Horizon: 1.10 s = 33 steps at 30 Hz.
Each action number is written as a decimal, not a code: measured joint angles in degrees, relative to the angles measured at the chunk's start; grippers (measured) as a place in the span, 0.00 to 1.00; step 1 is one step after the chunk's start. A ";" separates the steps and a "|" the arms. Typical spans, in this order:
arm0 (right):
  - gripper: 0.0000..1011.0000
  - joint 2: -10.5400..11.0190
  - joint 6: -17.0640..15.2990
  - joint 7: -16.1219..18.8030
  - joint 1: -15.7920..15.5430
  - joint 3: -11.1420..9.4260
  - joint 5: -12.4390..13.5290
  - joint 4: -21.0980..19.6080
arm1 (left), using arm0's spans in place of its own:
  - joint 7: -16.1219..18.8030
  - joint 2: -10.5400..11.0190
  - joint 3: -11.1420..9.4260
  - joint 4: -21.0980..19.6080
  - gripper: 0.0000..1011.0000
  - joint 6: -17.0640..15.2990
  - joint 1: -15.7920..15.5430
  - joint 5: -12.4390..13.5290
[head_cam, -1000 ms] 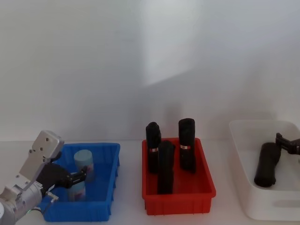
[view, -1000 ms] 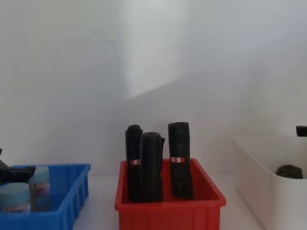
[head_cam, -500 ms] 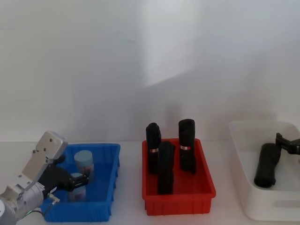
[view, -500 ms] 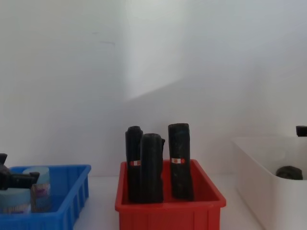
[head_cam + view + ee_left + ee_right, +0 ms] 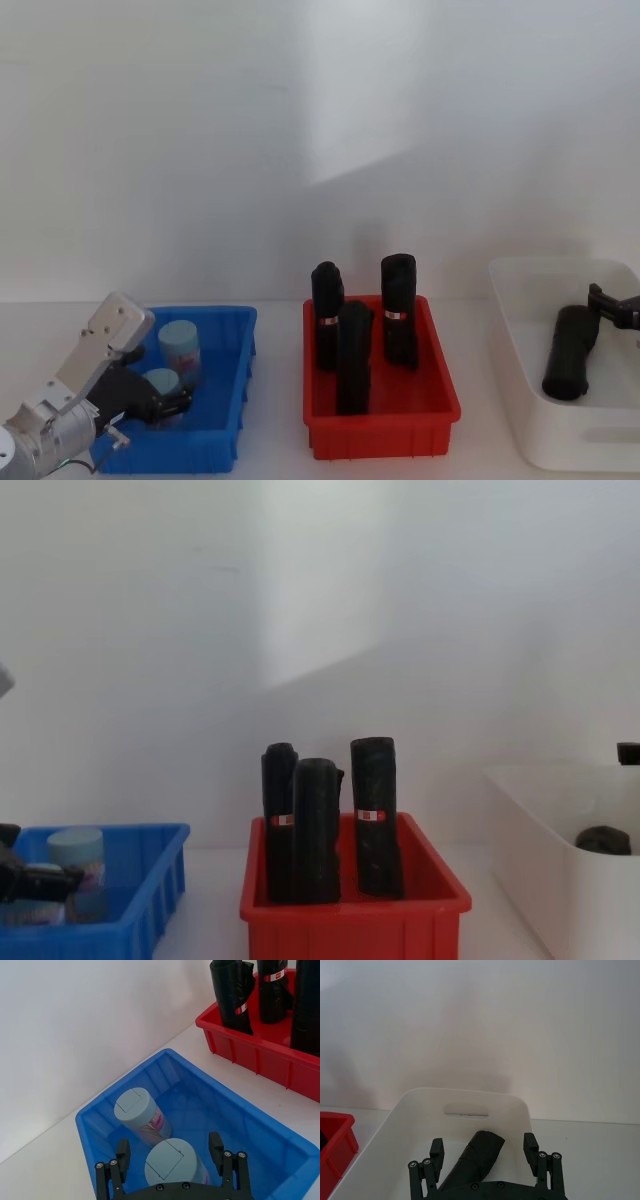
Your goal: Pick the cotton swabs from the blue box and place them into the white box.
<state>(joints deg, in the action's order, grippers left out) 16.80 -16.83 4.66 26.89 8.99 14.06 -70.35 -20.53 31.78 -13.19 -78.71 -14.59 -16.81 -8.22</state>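
Observation:
Two cotton swabs tubs stand in the blue box (image 5: 228, 410). The far tub (image 5: 180, 346) is free. My left gripper (image 5: 166, 399) is down inside the box, open around the near tub (image 5: 160, 381). In the left wrist view its fingers (image 5: 122, 1152) flank the near tub (image 5: 170, 1164) with a gap on each side, and the far tub (image 5: 137, 1110) stands beyond. The white box (image 5: 520, 420) sits at the far right. My right gripper (image 5: 484, 1146) hangs open above it.
A red bin (image 5: 380, 425) with three upright black rolls (image 5: 398, 308) stands between the two boxes. Another black roll (image 5: 570, 352) lies inside the white box under my right gripper. A white wall rises close behind the table.
My left gripper has sunk lower into the blue box and now straddles the near tub. The right arm and both tubs have not moved.

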 joint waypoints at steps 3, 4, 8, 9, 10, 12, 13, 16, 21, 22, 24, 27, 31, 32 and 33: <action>0.99 0.00 0.00 0.00 0.00 0.00 0.00 0.00 | -0.15 -0.04 -0.10 0.15 0.99 -0.24 -0.02 0.29; 0.99 0.00 0.00 0.00 0.00 0.00 0.00 0.00 | -0.18 -0.04 -0.11 0.16 0.99 -0.30 -0.02 0.36; 0.99 0.00 0.00 0.00 0.00 0.00 0.00 0.00 | -0.38 -0.14 -0.24 0.40 0.99 -0.66 -0.06 0.75; 0.99 0.00 0.00 0.00 0.00 0.00 0.00 0.00 | -0.38 -0.14 -0.24 0.40 0.99 -0.66 -0.06 0.75; 0.99 0.00 0.00 0.00 0.00 0.00 0.00 0.00 | -0.44 -0.19 -0.29 0.49 0.99 -0.76 -0.09 0.85; 0.99 0.00 0.00 0.00 0.00 0.00 0.00 0.00 | -0.54 -0.24 -0.37 0.61 0.99 -0.93 -0.11 0.99; 0.99 0.00 0.00 0.00 0.00 0.00 0.00 0.00 | -0.54 -0.24 -0.37 0.61 0.99 -0.93 -0.11 0.99; 0.99 0.00 0.00 0.00 0.00 0.00 0.00 0.00 | -0.62 -0.33 -0.45 0.77 0.99 -1.19 -0.13 1.19; 0.99 0.00 0.00 0.00 0.00 0.00 0.00 0.00 | -0.62 -0.42 -0.54 0.87 0.99 -1.44 -0.13 1.31; 0.99 0.00 0.00 0.00 0.00 0.00 0.00 0.00 | -0.60 -0.44 -0.55 0.89 0.99 -1.51 -0.14 1.35; 0.99 0.00 0.00 0.00 0.00 0.00 0.00 0.00 | -0.55 -0.47 -0.58 0.94 0.99 -1.61 -0.13 1.40; 0.99 0.00 0.00 0.00 0.00 0.00 0.00 0.00 | -0.49 -0.50 -0.59 0.98 0.97 -1.70 -0.13 1.44; 0.99 0.00 0.00 0.00 0.00 0.00 0.00 0.00 | -0.43 -0.52 -0.62 1.02 0.88 -1.81 -0.12 1.49; 0.99 0.00 0.00 0.00 0.00 0.00 0.00 0.00 | -0.42 -0.53 -0.62 1.02 0.87 -1.82 -0.12 1.49; 0.99 0.00 0.00 0.00 0.00 0.00 0.00 0.00 | -0.40 -0.53 -0.63 1.03 0.83 -1.85 -0.11 1.51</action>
<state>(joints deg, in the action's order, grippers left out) 16.80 -16.83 4.66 26.89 8.99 14.06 -70.35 -20.92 31.25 -13.82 -77.68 -16.43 -16.92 -6.72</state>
